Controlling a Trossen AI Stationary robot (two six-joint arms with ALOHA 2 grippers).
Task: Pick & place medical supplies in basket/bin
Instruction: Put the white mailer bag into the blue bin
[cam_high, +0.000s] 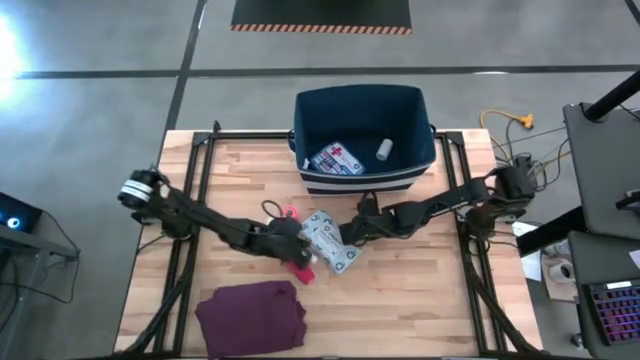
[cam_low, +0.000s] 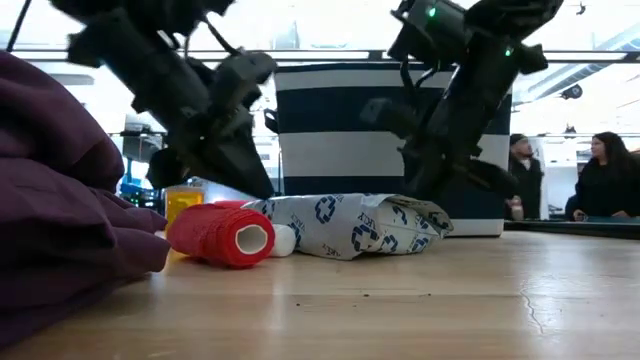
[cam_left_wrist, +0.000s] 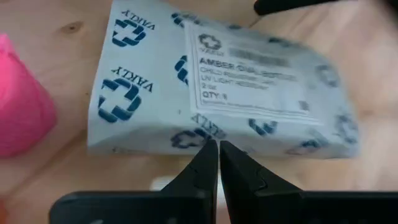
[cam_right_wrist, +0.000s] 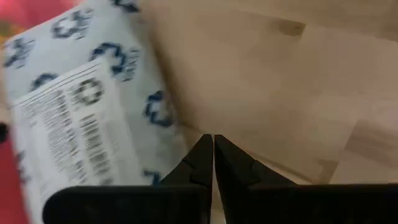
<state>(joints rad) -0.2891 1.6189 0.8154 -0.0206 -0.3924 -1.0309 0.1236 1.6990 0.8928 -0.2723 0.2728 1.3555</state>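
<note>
Two grippers meet at the grey-white printed packet (cam_high: 330, 243) mid-table: the left gripper (cam_left_wrist: 218, 152) at its nine o'clock, the right gripper (cam_right_wrist: 212, 144) at its three o'clock, both with fingers pinched together on nothing. The navy bin (cam_high: 362, 178) at twelve o'clock holds the first-aid pouch (cam_high: 337, 158) and a white roll (cam_high: 384, 150); a red roll (cam_low: 222, 235) lies near the packet

the wooden table (cam_high: 420, 290) bears the navy bin (cam_high: 362, 178), printed packet (cam_high: 331, 241), red roll (cam_low: 220, 234) and maroon cloth (cam_high: 251, 315).

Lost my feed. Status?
Both jaws shut, empty: left gripper, right gripper flanking the printed packet on table. Pouch already in bin. Nothing blocking.
</note>
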